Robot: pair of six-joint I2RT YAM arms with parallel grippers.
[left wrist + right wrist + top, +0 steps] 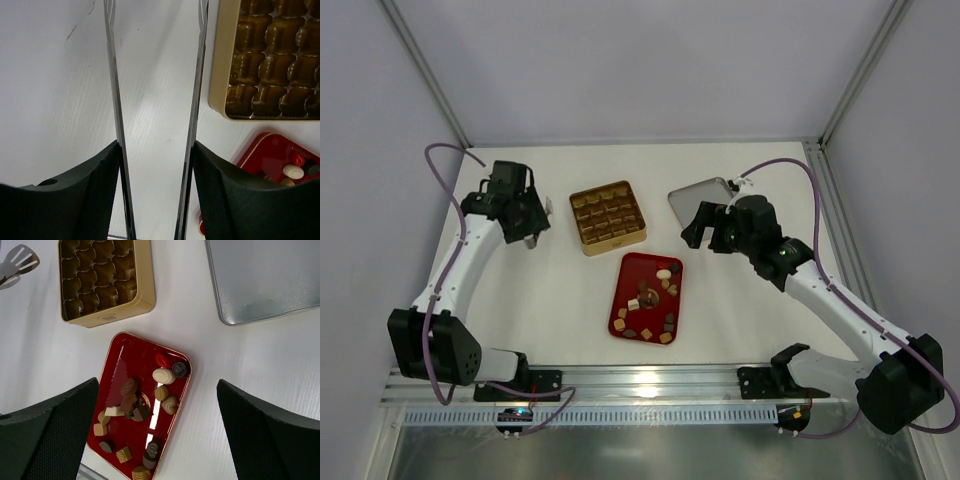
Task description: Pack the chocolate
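The chocolate [650, 300] lies as several dark, tan and cream pieces in a red tray [629, 270] at the table's middle. In the right wrist view the chocolate [164, 375] is spread over that tray [125, 355]. My left gripper [525, 225] hovers left of the gold box [607, 216], shut on a pair of thin metal tongs [114, 100]. Their blades press against both pads and point away over the bare table. My right gripper [157, 382] hangs open above the tray's right side, holding nothing.
The gold box [145, 295] has a grid of compartments showing only their gold-brown liner. A silver lid [695, 198] lies flat at the back right, partly under my right arm. The tongs' tips [17, 262] sit left of the box.
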